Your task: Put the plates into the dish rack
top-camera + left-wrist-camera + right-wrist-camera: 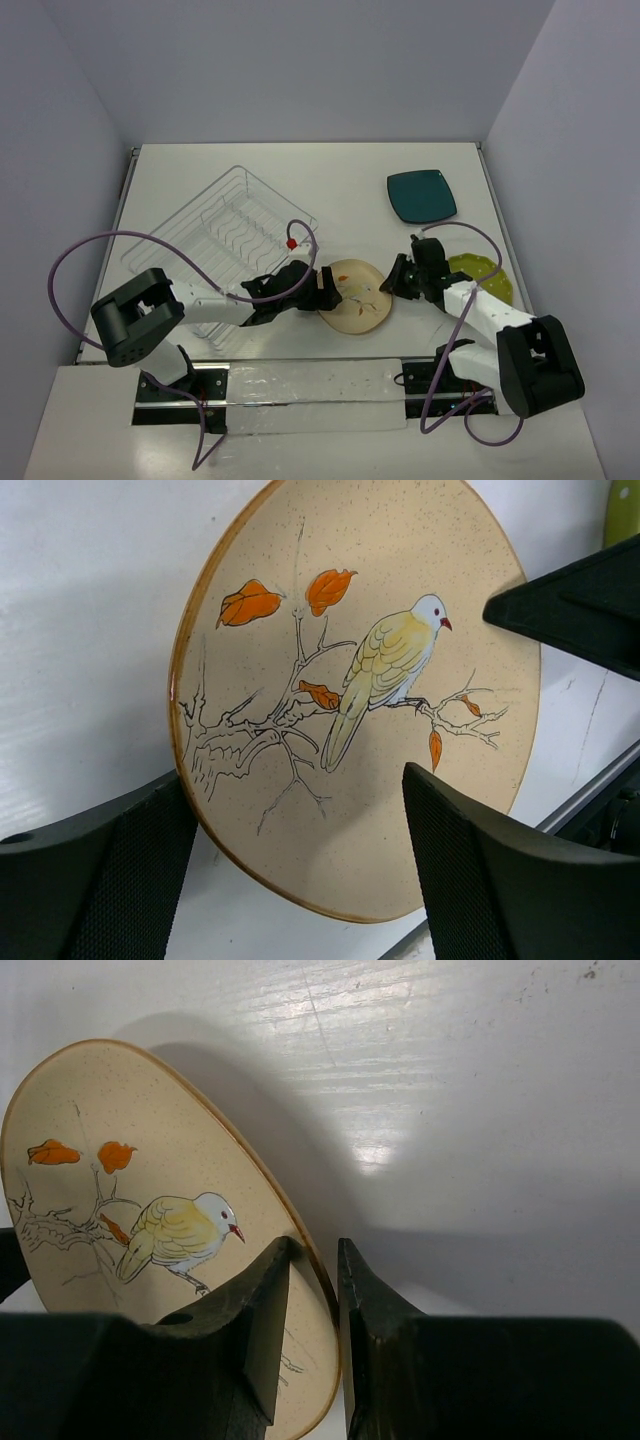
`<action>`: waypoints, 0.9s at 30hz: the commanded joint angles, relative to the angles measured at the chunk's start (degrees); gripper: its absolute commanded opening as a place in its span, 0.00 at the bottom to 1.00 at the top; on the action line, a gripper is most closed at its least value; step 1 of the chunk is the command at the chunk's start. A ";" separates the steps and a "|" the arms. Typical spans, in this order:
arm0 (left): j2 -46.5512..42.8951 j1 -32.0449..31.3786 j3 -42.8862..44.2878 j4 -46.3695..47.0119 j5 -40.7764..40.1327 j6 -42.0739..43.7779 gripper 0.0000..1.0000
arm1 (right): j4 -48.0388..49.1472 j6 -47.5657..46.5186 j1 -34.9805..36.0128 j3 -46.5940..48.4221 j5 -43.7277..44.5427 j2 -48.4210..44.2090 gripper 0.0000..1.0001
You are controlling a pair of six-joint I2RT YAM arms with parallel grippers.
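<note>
The cream plate [356,297] with a bird and orange leaves is tilted up off the table at front centre. My right gripper [392,282] is shut on its right rim; in the right wrist view the fingers [270,1300] pinch the rim of the plate [120,1200]. My left gripper [328,287] is open, its fingers [500,880] straddling the plate's [350,680] left edge without closing. The dark teal plate [421,196] lies flat at the back right. The yellow-green plate [490,278] lies partly under my right arm. The wire dish rack [225,235] stands at the left and holds no plates.
A small red knob [291,243] shows at the rack's right edge. A purple cable [70,270] loops over the left side of the table. A clear plastic sheet [310,385] covers the near edge between the arm bases.
</note>
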 commanded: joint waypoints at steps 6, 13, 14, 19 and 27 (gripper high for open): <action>-1.55 -1.61 6.19 28.25 11.33 1.46 0.80 | 1.93 1.81 0.78 -5.73 -5.63 -4.74 0.00; 1.01 -1.58 8.95 30.96 13.26 1.37 0.80 | 14.01 4.50 0.75 -11.24 -14.73 -6.74 0.00; 1.51 -1.58 8.92 32.13 13.69 1.08 0.80 | 15.82 5.16 0.75 -11.88 -16.26 -6.89 0.00; 3.10 -1.58 10.09 34.37 15.75 0.40 0.70 | 17.98 6.04 0.75 -12.68 -17.74 -7.78 0.00; 0.67 -1.58 12.12 26.14 11.00 1.53 0.17 | 11.03 4.14 0.75 -11.01 -12.18 -11.95 0.00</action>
